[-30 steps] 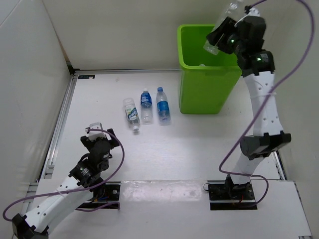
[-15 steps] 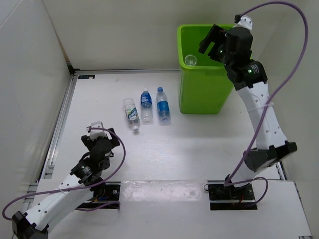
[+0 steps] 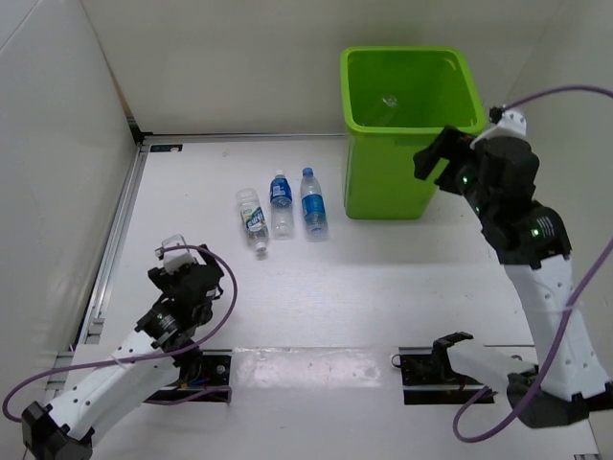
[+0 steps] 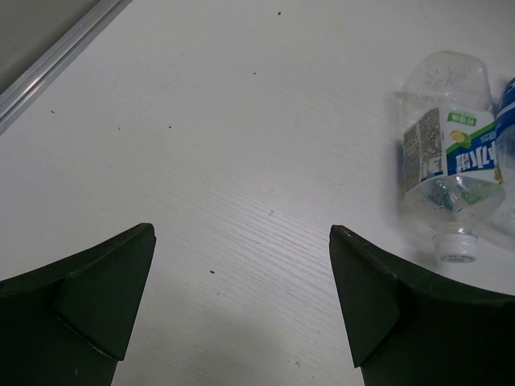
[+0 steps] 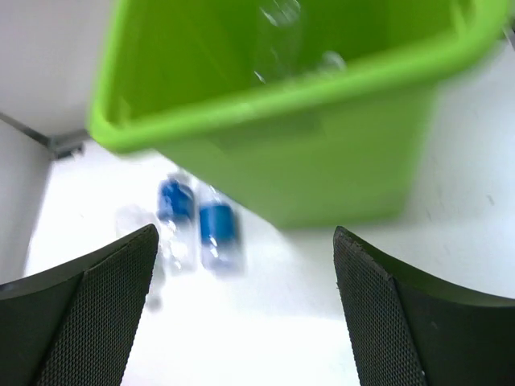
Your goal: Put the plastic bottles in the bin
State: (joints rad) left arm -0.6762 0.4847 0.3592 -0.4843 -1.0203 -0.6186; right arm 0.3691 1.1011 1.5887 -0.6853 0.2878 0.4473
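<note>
Left tool point(image 3: 175, 257) hovers low over the desk point(image 3: 383, 287), fingers spread wide and empty, aimed toward the white-green bottle point(image 4: 451, 169), probably its nearest pick. Beside that lie one blue bottle point(image 3: 281, 203) and a second blue bottle point(image 3: 313, 203), all three near the bin point(image 3: 393, 187) but outside it. An unlabelled bottle point(image 3: 389, 100) rests inside. Right tool point(image 3: 437, 161), gaping and holding nothing, hangs by the bin's right wall.

A robotics lab test cell — plain white panel walls point(image 3: 239, 67) box in a white wood-grain bench point(image 3: 364, 287), a grey aluminium rail point(image 3: 116, 240) edges the frame's left, and a purple cable point(image 3: 560, 90) loops off a white robot arm point(image 3: 551, 297) bolted at the bottom edge.
</note>
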